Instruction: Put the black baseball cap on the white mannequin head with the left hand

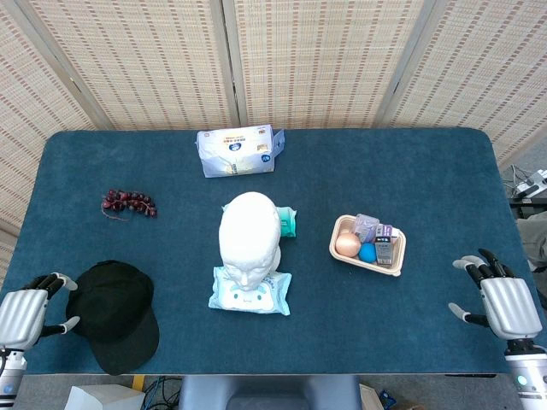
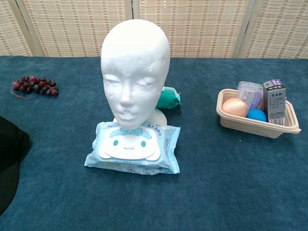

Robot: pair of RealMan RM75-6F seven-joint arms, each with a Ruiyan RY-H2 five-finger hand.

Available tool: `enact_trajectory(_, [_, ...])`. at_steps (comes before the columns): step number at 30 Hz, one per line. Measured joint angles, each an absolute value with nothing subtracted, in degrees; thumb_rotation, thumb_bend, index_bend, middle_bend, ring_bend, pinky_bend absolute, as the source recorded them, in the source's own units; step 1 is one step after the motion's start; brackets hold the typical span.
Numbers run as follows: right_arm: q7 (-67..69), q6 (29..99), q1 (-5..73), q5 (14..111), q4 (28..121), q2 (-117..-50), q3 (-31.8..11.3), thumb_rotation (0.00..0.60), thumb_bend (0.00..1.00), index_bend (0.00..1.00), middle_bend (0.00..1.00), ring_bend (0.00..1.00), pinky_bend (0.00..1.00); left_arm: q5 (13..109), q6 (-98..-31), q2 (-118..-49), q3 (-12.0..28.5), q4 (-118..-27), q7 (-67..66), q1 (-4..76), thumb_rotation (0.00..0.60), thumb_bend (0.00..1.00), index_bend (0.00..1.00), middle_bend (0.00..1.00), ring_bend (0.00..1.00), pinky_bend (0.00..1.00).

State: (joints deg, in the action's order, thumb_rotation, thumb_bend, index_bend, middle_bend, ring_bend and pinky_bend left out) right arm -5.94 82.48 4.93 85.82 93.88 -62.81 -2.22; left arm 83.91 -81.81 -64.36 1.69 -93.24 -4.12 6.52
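Note:
The black baseball cap lies flat on the table at the front left, its brim toward the front edge; the chest view shows only its edge at the far left. The white mannequin head stands upright at the table's middle, bare, facing the front. My left hand hovers just left of the cap, fingers apart and holding nothing. At the front right, my right hand is open with its fingers spread, far from the cap.
A blue-and-white wipes pack lies in front of the head, a green packet behind it. A beige tray of small items sits to the right, red grapes at the left, a white-blue bag at the back.

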Motion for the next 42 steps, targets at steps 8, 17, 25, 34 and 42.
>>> enact_trajectory(8, [-7.42, 79.87, 6.02, 85.09, 94.0, -62.98, -2.0, 0.6, 0.0, 0.33, 0.29, 0.14, 0.29, 83.69, -82.44, -64.07, 1.74, -94.03, -4.32, 6.1, 0.6, 0.0, 0.42, 0.37, 0.31, 0.49])
enact_trajectory(17, [-6.69, 80.52, 5.82, 85.75, 94.35, -62.78, -1.83, 0.6, 0.0, 0.33, 0.3, 0.14, 0.29, 84.52, -83.06, -64.17, 1.51, -94.08, -4.13, 5.81, 0.6, 0.0, 0.51, 0.46, 0.38, 0.54])
enact_trajectory(25, [-6.51, 81.12, 5.43, 85.47, 94.43, -62.59, -1.86, 0.6, 0.0, 0.33, 0.3, 0.15, 0.29, 86.46, -83.85, -63.56, 0.93, -94.78, -3.78, 5.65, 0.6, 0.01, 0.58, 0.51, 0.46, 0.61])
enact_trajectory(34, [-5.92, 82.06, 4.91, 85.27, 94.69, -62.42, -2.11, 0.6, 0.0, 0.33, 0.3, 0.15, 0.29, 87.91, -83.46, -62.53, -0.05, -96.06, -3.81, 5.66, 0.6, 0.27, 0.65, 0.66, 0.57, 0.73])
enact_trajectory(42, [-6.15, 80.72, 5.44, 84.91, 94.8, -62.26, -2.04, 0.6, 0.0, 0.33, 0.3, 0.15, 0.29, 89.7, -83.5, -60.7, -1.44, -98.02, -2.6, 5.27, 0.6, 0.66, 0.66, 0.67, 0.59, 0.76])
